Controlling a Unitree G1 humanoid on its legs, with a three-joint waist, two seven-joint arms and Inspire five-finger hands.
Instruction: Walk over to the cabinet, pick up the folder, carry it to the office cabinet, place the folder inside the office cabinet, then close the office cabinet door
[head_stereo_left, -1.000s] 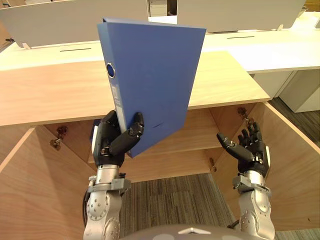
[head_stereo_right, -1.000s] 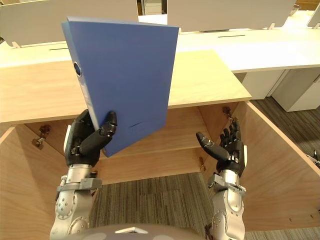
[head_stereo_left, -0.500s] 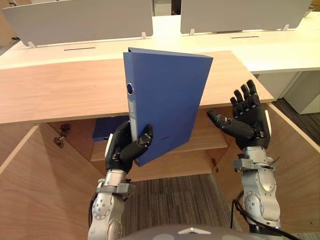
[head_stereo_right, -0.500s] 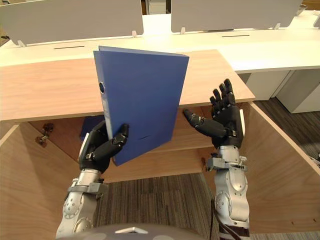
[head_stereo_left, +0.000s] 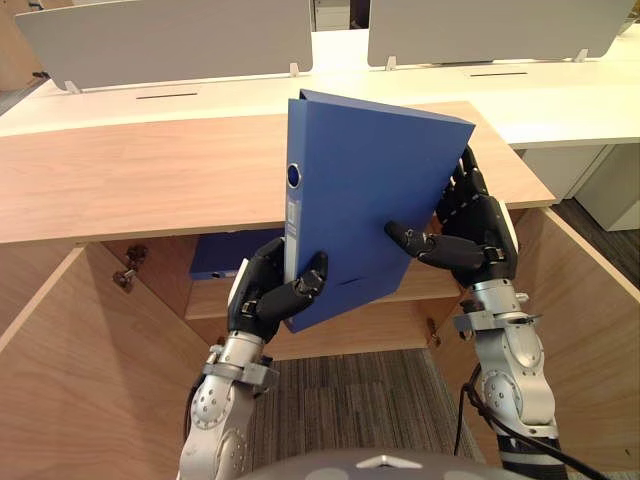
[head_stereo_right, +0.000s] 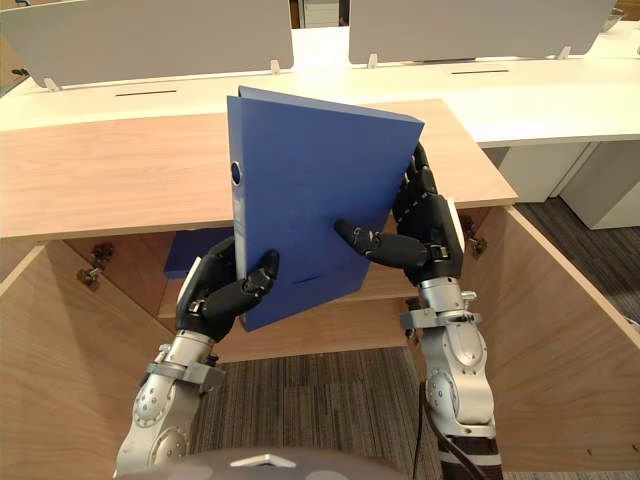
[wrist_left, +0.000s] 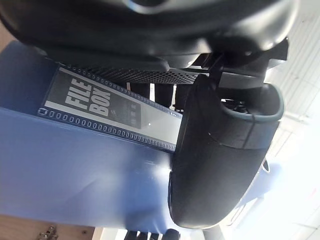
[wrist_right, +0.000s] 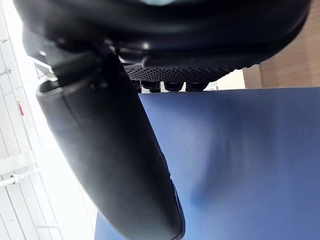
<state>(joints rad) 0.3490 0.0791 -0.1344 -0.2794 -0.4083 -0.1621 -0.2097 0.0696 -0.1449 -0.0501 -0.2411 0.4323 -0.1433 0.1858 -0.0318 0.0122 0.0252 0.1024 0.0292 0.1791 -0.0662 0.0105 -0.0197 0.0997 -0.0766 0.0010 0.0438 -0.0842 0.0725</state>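
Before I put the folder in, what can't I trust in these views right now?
Inside of the office cabinet: in both eye views the folder, gripped by the left hand, covers the middle of it.
The blue item in there: partly behind the folder; what it is cannot be told.
Hold of the right hand: its far side lies behind the cover.
The cabinet doors: cut off by the eye views' edges.

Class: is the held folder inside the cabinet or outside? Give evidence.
Outside. The folder is held up before the open cabinet, gripped by the left hand.
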